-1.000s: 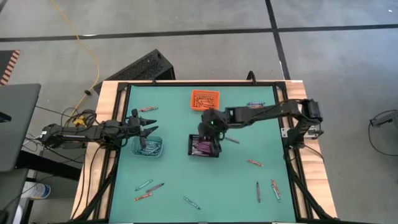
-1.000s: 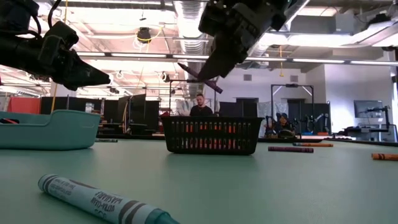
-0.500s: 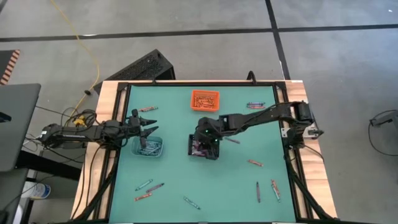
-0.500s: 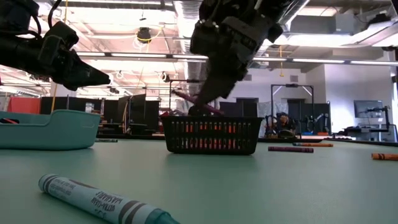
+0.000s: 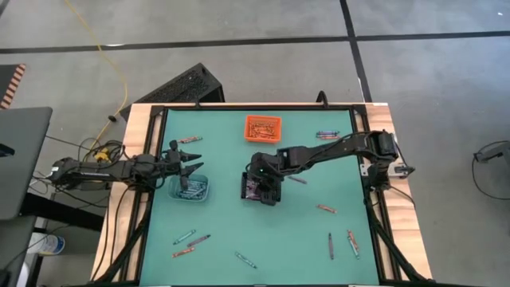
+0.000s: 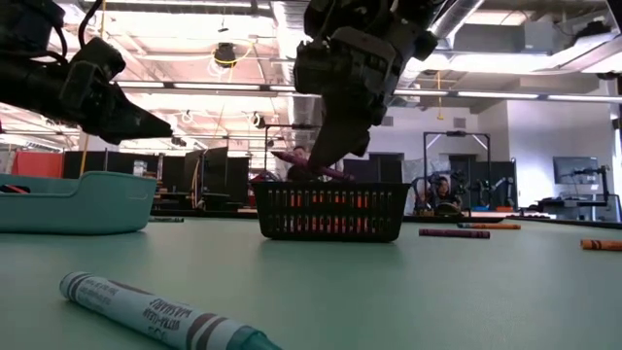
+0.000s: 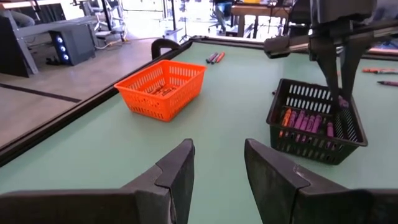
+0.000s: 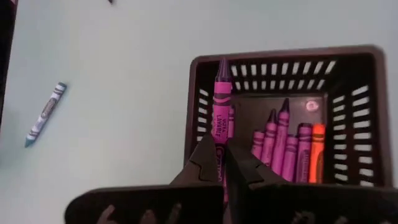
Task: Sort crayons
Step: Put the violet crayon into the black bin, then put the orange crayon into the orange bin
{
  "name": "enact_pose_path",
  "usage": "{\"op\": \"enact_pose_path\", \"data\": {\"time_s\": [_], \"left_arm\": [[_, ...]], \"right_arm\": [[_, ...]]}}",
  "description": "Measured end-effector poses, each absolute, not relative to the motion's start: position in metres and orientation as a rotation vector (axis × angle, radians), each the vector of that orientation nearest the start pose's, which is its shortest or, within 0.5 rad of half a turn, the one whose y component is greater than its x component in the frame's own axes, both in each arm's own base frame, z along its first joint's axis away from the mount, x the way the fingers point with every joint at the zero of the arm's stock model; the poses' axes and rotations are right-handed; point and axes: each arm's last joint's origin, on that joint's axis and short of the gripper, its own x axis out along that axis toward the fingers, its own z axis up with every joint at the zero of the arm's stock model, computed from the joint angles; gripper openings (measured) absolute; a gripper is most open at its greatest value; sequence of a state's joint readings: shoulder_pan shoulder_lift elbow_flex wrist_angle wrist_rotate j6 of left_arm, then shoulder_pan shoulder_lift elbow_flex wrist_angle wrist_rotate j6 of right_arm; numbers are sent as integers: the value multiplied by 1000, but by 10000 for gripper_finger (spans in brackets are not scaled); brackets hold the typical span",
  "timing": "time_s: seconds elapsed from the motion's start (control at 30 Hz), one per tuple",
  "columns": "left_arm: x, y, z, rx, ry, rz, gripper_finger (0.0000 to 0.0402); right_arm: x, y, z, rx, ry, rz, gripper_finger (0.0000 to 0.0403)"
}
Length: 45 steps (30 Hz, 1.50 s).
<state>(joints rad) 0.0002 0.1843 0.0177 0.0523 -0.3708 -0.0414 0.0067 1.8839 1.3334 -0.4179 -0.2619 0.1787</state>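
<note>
Right gripper (image 8: 221, 163) low over the black bin (image 8: 367, 118) at mid-counter, jaws pinching a purple crayon (image 8: 221, 106) by its lower end; crayon's long axis runs straight out from the jaws, tip forward, hanging over the bin's open inside; in the low view it sits tilted just above the bin's top edge, not yet dropped; the bin lies directly under and ahead of the jaws, so the release looks a matter of letting go; inside already: several purple crayons and one orange; left gripper (image 7: 217, 168) waits above the teal bin (image 5: 191, 189) at the counter's (image 5: 303, 231) left side, jaws spread, holding nothing; orange bin (image 5: 262, 127) at the far edge; loose crayons (image 5: 191, 239) scattered near the front and right; right arm plainly nearer the black bin.
</note>
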Motion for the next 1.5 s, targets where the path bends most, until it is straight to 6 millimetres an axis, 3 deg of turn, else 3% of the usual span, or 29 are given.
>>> {"op": "enact_pose_path", "data": {"time_s": [0.27, 0.63, 0.93, 1.5], "left_arm": [[106, 10, 160, -20, 105, 372, 129], [106, 10, 160, -20, 105, 372, 129], [106, 10, 160, -20, 105, 372, 129], [106, 10, 160, -20, 106, 372, 129]], "right_arm": [[393, 10, 197, 323, 1027, 134, 21], [390, 2, 195, 332, 1053, 109, 97], [390, 7, 193, 124, 1057, 33, 97], [382, 12, 179, 31, 1089, -94, 97]]}}
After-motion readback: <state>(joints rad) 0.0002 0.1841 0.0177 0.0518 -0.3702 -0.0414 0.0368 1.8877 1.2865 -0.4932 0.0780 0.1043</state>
